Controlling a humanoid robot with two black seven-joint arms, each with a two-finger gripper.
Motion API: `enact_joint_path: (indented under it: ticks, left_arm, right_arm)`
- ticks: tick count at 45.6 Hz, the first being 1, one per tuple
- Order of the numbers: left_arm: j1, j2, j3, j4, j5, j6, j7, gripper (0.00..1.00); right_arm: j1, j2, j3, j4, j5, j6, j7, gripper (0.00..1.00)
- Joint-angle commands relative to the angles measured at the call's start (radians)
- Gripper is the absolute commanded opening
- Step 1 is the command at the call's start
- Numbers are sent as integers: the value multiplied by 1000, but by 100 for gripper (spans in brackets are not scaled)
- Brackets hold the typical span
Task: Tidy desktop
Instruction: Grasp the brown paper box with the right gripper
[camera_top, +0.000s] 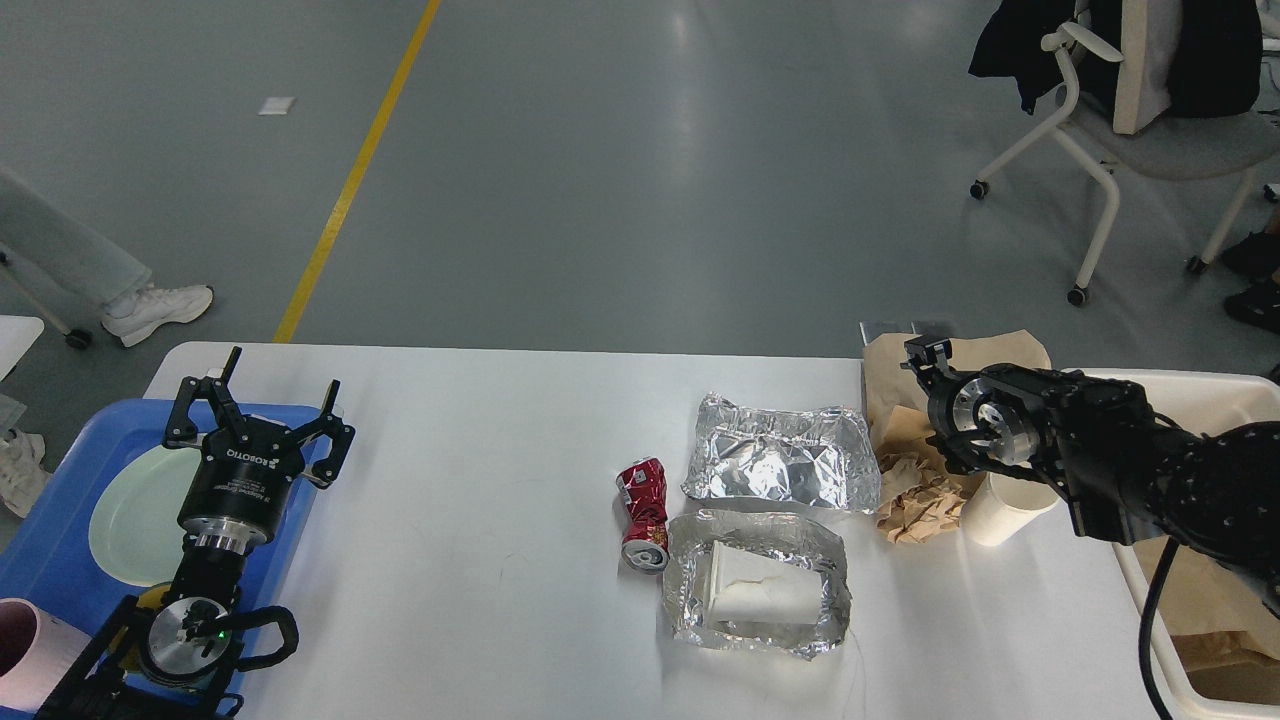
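A grey-green glossy floor (620, 170) catches soft patches of overhead light. A yellow line (350, 180) runs across it diagonally. At the upper right stands a white-framed wheeled chair (1110, 150) draped with dark clothing; a white sneaker (160, 305) shows at left.

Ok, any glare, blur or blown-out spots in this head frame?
Head view: sharp overall; ceiling lights reflect as pale streaks on the grey floor; the crumpled foil throws bright highlights; the desktop is evenly lit with soft shadows; the right tool is dark, fingers hard to separate.

A crushed red can (643, 513) lies just beside crumpled foil (778, 461)
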Motion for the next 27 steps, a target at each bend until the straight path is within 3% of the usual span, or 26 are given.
enact_joint_path:
  ticks: [1,17,23,27]
  left_arm:
    - [0,-1,0,0,0,0,0,96]
    - [0,1,0,0,0,0,0,96]
    - [-1,-1,0,0,0,0,0,96]
    - [0,-1,0,0,0,0,0,96]
  right_arm:
    - [-49,20,45,-59,-53,-3,3,96]
    - [-117,53,72,-104,-104,-3,12,86]
    - [-119,53,70,-102,-105,3,12,70]
    - [-119,53,70,-101,-107,13,12,46]
